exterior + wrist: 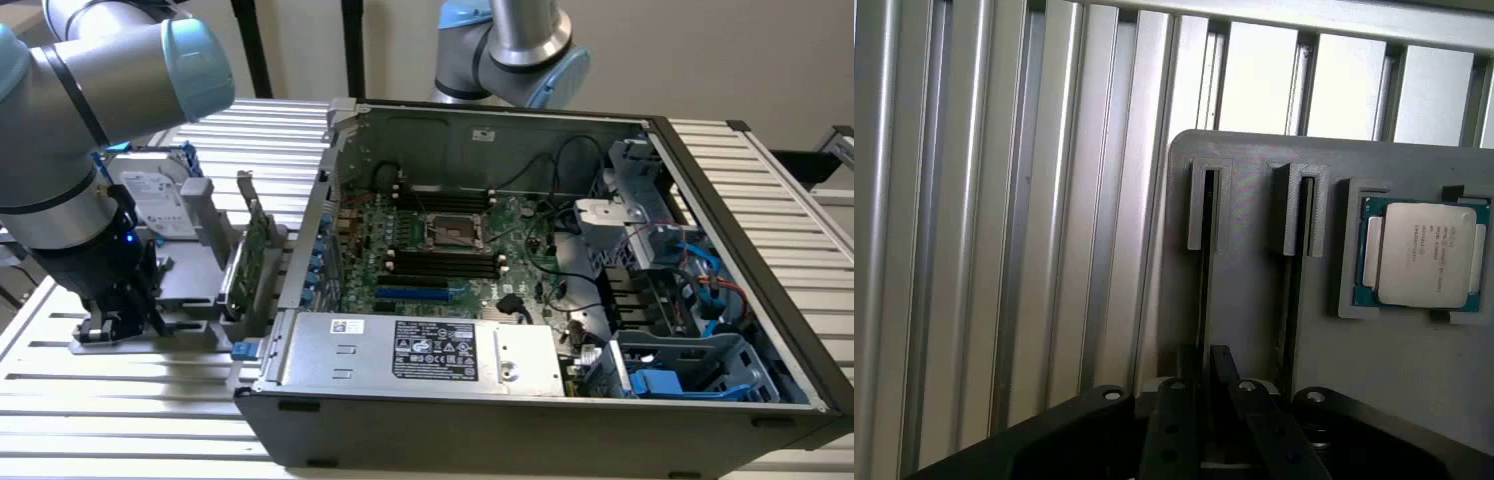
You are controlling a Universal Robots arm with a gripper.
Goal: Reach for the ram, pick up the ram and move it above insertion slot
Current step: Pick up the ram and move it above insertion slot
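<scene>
Tool [1206, 420] sat right over ram [1204, 262], edge-on in gray holder [1246, 260] slot, long axis running away from tool along slot. Closed on it or not: couldn't tell.

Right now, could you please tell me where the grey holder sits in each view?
Exterior view: holder on the table at the exterior view's left, beside the case.
Wrist view: holder with two slots and a CPU, beyond the gripper.
Shared landmark: the gripper, low over the holder.

exterior view angled down on case [534, 425] and grey holder [194, 285], wrist view close above holder
</scene>
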